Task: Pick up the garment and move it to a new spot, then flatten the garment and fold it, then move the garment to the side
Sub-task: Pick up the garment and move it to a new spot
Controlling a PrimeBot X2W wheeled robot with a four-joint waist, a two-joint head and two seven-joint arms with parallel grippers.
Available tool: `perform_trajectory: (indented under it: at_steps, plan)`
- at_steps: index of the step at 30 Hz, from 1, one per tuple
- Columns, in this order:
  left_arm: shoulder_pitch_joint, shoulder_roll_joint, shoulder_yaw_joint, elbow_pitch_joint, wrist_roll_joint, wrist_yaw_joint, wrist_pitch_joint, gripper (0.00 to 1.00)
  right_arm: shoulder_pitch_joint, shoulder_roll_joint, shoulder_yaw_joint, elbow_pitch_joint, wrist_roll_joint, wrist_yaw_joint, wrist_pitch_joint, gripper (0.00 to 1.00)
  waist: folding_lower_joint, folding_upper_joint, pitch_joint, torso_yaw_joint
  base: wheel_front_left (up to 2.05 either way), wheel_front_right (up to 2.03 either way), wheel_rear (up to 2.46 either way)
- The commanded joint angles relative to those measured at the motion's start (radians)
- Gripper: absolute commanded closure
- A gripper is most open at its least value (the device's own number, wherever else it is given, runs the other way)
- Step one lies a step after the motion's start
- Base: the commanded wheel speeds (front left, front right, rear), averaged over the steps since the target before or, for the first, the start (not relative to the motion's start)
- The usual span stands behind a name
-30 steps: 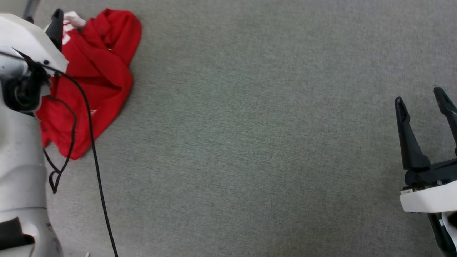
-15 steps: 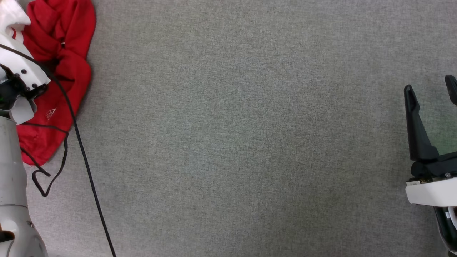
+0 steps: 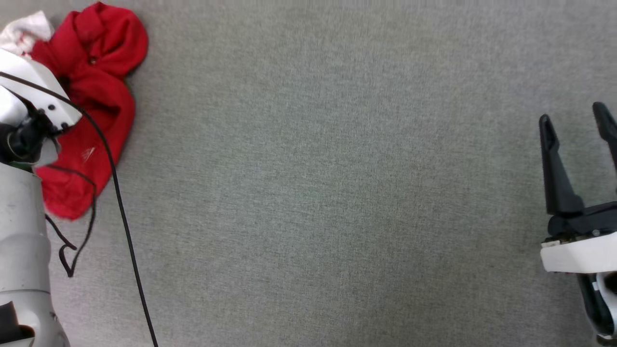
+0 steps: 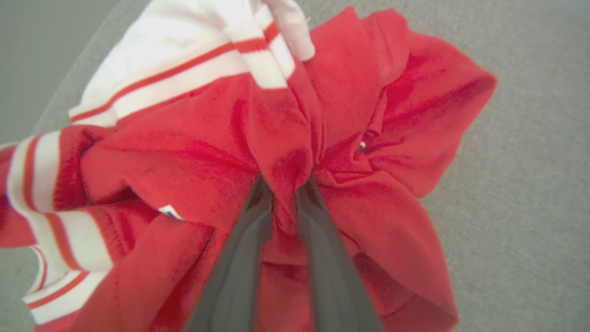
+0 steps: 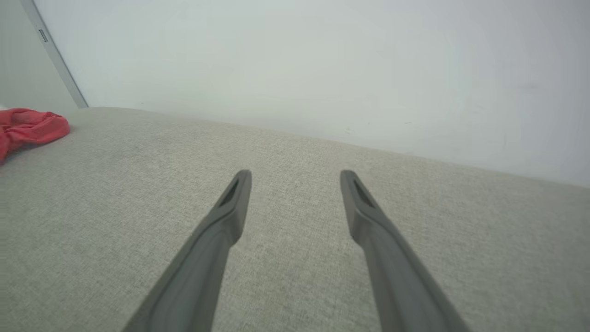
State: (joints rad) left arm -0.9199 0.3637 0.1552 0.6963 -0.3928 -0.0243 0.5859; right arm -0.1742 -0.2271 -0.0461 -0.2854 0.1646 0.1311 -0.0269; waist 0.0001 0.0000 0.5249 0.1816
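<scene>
The garment (image 3: 103, 103), a crumpled red jersey with white striped trim, lies bunched at the far left of the grey fabric surface. In the left wrist view my left gripper (image 4: 285, 184) is shut on a pinched fold of the garment (image 4: 276, 138), the red cloth squeezed between both dark fingers. The white left forearm covers part of it in the head view. My right gripper (image 3: 576, 120) stands open at the right edge, far from the garment, with nothing between its fingers. It also hovers open (image 5: 295, 177) in the right wrist view, where the garment (image 5: 27, 127) shows far left.
A black cable (image 3: 123, 217) runs from the left arm down across the grey surface (image 3: 313, 193). A pale wall (image 5: 322, 60) rises behind the surface's far edge.
My left gripper has closed on a fold of the garment. The head camera has shifted between frames. The right gripper stays open in about the same place.
</scene>
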Motion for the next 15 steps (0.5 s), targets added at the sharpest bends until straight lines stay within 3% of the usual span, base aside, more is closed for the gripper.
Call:
perform_trajectory:
  at_steps: [1, 15]
  plan:
    - [0.006, 0.010, -0.004, -0.015, 0.015, -0.004, -0.040, 1.00, 0.007, 0.008, 0.003, 0.009, -0.003, -0.001, -0.010, 0.00, -0.0001, 0.0000, -0.040, -0.002, 0.00, 0.00, 0.00]
    - [0.133, -0.057, -0.036, -0.171, 0.068, -0.029, -0.520, 1.00, 0.078, 0.101, -0.010, 0.093, -0.008, -0.001, -0.048, 0.00, -0.0001, 0.0000, -0.245, -0.050, 0.00, 0.00, 0.00]
